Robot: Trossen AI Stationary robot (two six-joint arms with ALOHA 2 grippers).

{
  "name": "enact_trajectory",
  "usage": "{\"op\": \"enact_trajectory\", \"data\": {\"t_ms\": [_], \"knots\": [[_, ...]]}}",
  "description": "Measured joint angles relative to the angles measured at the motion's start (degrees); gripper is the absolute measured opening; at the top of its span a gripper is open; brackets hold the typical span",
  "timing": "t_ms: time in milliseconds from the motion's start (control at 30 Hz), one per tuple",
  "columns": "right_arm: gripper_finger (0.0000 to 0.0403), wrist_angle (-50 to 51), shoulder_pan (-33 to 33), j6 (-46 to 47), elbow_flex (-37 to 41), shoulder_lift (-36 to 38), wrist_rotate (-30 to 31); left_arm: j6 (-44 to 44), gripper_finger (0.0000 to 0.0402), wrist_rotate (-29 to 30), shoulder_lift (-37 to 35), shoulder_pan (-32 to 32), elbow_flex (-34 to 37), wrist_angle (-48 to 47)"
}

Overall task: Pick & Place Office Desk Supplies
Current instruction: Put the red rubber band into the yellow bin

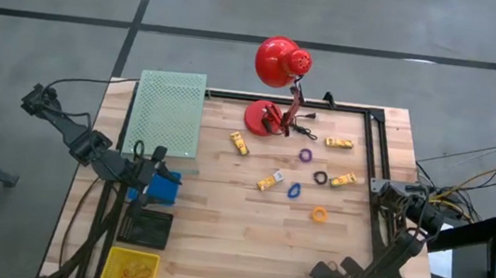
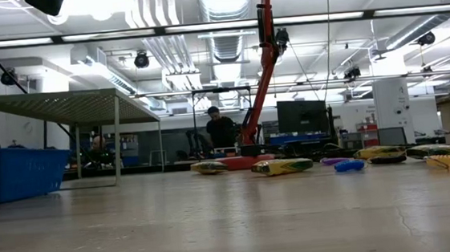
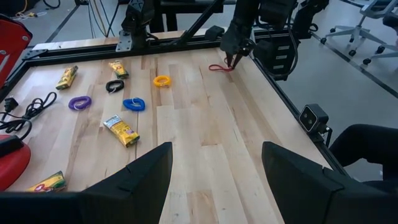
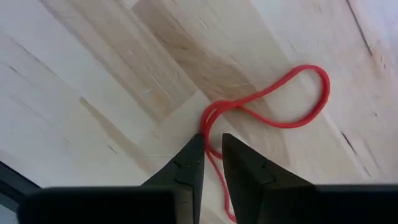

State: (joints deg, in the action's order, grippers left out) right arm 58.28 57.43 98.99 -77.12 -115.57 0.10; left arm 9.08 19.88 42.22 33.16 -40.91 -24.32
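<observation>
At the desk's (image 1: 219, 229) near right corner, the right gripper (image 4: 211, 155) pinched nearly together on a red rubber band (image 4: 280, 102) lying flat, its loop trailing off to the right and ahead of the fingertips, while the spread left gripper (image 3: 214, 180) waited well apart.

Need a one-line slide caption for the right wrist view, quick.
Right gripper fingers nearly closed around a thin red rubber band lying looped on the wooden table.
</observation>
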Motion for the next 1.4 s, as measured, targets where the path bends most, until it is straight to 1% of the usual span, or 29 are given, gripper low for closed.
{"op": "enact_trajectory", "data": {"t_ms": [233,533,733,867,1000,1133,1267,1400], "knots": [[0.0012,0.2,-0.1,2.7,-0.4,0.0,-0.1,0.0,0.0253,0.0,0.0,0.0,0.0,0.0],[0.0009,0.3,-0.1,3.0,-0.8,0.0,0.0,0.0,0.0253,0.0,0.0,0.0,0.0,0.0],[0.0009,0.7,-0.1,2.8,-2.4,0.3,4.4,0.0,0.0253,0.0,0.0,0.0,0.0,0.0],[0.0009,3.9,-0.1,2.8,-5.0,1.0,8.3,0.0,0.0253,0.0,0.0,0.0,0.0,0.0],[0.0008,7.6,0.0,2.8,-8.4,1.6,14.9,0.0,0.0253,0.0,0.0,0.0,0.0,0.0],[0.0008,7.8,-0.1,1.1,-10.8,2.6,24.9,0.0,0.0253,0.0,0.0,0.0,0.0,0.0],[0.0008,7.4,-0.1,-2.4,-12.9,2.7,37.5,0.0,0.0253,0.0,0.0,0.0,0.0,0.0],[0.0008,3.8,-0.4,-8.2,-13.5,2.6,52.8,0.0,0.0253,0.0,0.0,0.0,0.0,0.0]]}}
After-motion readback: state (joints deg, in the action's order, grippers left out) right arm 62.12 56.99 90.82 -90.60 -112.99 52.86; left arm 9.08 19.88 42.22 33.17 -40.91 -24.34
